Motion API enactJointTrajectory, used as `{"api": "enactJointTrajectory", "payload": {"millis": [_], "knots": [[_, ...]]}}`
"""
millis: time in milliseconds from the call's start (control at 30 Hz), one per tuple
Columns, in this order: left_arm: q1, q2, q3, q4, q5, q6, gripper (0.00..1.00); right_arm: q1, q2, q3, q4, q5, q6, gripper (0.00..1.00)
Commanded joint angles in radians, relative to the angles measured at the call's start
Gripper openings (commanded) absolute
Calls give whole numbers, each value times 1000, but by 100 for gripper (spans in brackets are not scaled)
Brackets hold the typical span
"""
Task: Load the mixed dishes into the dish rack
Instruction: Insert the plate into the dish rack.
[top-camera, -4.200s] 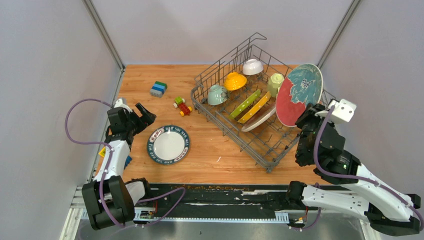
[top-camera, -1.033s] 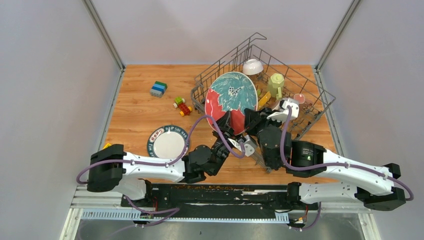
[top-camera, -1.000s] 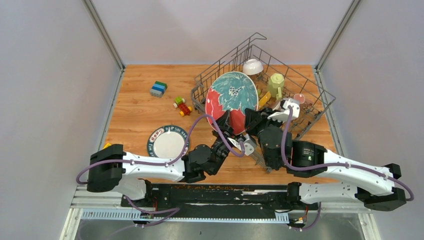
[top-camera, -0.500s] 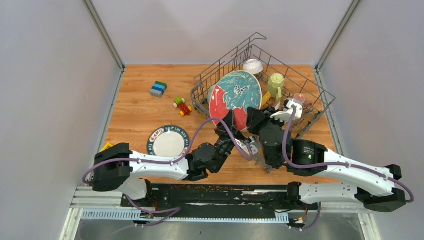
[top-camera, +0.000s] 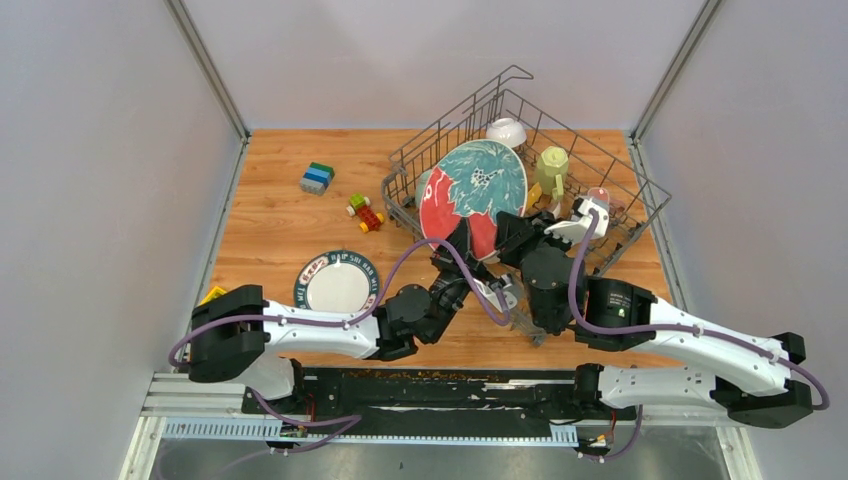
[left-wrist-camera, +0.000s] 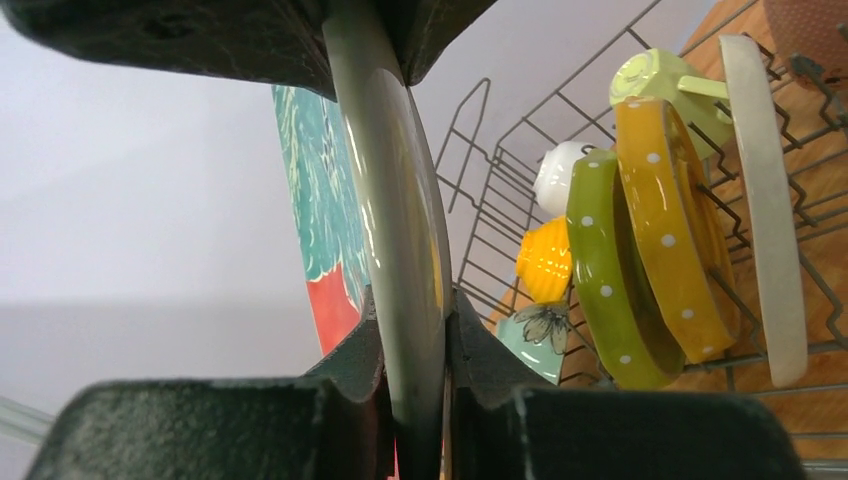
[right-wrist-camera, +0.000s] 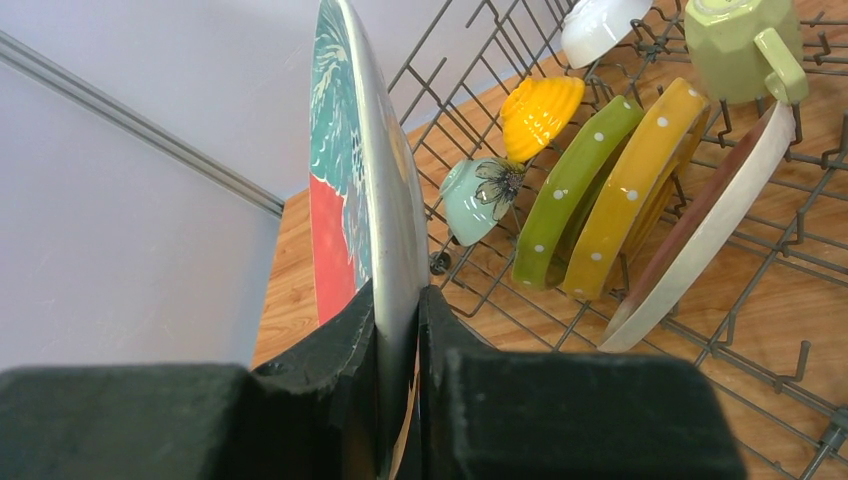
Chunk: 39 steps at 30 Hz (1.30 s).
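Gripping the big teal-and-red plate (top-camera: 470, 195) by its lower rim, both sets of jaws are closed on it. Each wrist view shows dark fingers pressed flat against the front and back of the plate.

The plate stands on edge over the near-left end of the dish rack (top-camera: 620, 165), next to the lime-green dotted plate (left-wrist-camera: 600, 290). Whether its bottom edge already sits between tines I cannot tell.

**Handling:** It is glazed ceramic, so I judge it stiff, fairly heavy and slick under the pads. It would chip if knocked on the wire. The rim is the only practical hold. With both grips low, the tall upper part could swing, so it wants a slow, straight descent.

**Top view only:**
- It shows the painted face and the two arms meeting under the plate.
- A lettered-rim plate (top-camera: 337, 288) still lies on the tabletop (top-camera: 280, 230) near the toy blocks (top-camera: 317, 178).
- The arms hide the large plate's lower edge.

**Wrist views only:**
- They show the plate edge-on.
- They also show the row beyond it: the yellow dotted plate (left-wrist-camera: 660, 230), a white-edged plate (left-wrist-camera: 765, 200), the teal mug (right-wrist-camera: 478, 198), the yellow bowl (right-wrist-camera: 540, 112), the white bowl (right-wrist-camera: 598, 25) and the pale-green mug (right-wrist-camera: 740, 35).
- A gap is left beside the lime-green plate.
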Motion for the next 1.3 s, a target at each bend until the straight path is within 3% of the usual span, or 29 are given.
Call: {"api": "enactJointTrajectory", "payload": {"millis": [0, 33, 133, 333, 800, 1000, 1267], "knots": [[48, -116, 6, -40, 78, -229, 0, 1, -62, 16, 102, -133, -11, 6], [57, -145, 5, -66, 104, -279, 0, -5, -63, 14, 103, -145, -15, 13], [76, -188, -2, -147, 138, -347, 0, -24, -67, 7, 103, -168, -17, 17], [103, -232, 7, -248, 179, -430, 0, -61, -71, -4, 102, -206, -12, 37], [192, -321, 38, -382, 330, -634, 0, -84, -95, -26, 103, -212, -3, 42], [291, -389, 94, -534, 492, -789, 0, -86, -113, -30, 102, -118, -86, 60], [398, -436, 158, -644, 708, -959, 0, -86, -203, -103, 102, 22, -153, 64]]}}
